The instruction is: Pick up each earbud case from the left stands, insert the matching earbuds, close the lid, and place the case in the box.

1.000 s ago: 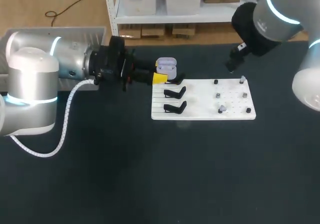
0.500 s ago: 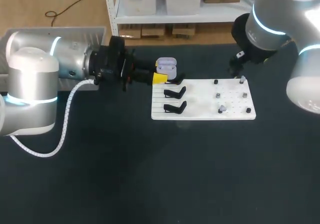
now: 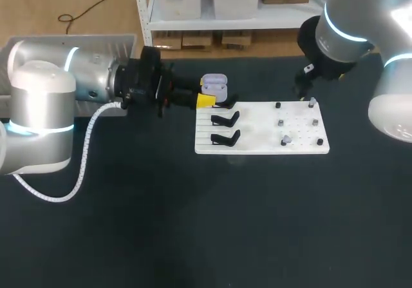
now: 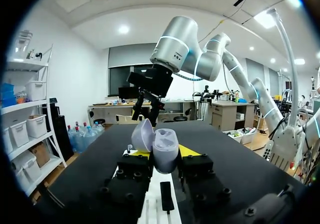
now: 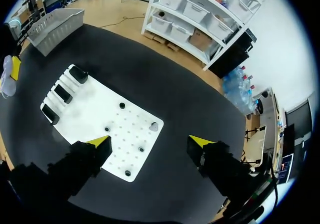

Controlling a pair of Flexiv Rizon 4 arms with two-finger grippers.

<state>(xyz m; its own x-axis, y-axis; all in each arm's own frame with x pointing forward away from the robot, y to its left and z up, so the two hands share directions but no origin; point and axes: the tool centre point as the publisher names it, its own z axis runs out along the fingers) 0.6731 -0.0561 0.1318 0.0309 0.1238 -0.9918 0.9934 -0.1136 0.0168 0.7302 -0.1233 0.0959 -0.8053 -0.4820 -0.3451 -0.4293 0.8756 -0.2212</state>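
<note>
An open lavender earbud case (image 3: pixel 214 86) is held at the far left corner of the white board (image 3: pixel 261 147), with my left gripper (image 3: pixel 206 98) shut on it. In the left wrist view the case (image 4: pixel 165 152) stands between the yellow tips of that gripper (image 4: pixel 164 156), its lid (image 4: pixel 142 135) tipped back. Two black stands (image 3: pixel 225 118) on the board's left side are bare. Small earbuds (image 3: pixel 286 140) sit on the board's right half. My right gripper (image 5: pixel 150 142) hangs open above the board's far right corner, over one earbud (image 5: pixel 154 127), holding nothing.
A grey wire basket (image 5: pixel 55 24) stands off the table's far left corner, behind my left arm (image 3: pixel 77 85). The three black stands (image 5: pixel 62 92) line the board's left end. Dark table surface lies in front of the board.
My right arm has swung in and its gripper has come slightly nearer the board's far right corner. The left arm and the case have not moved.
</note>
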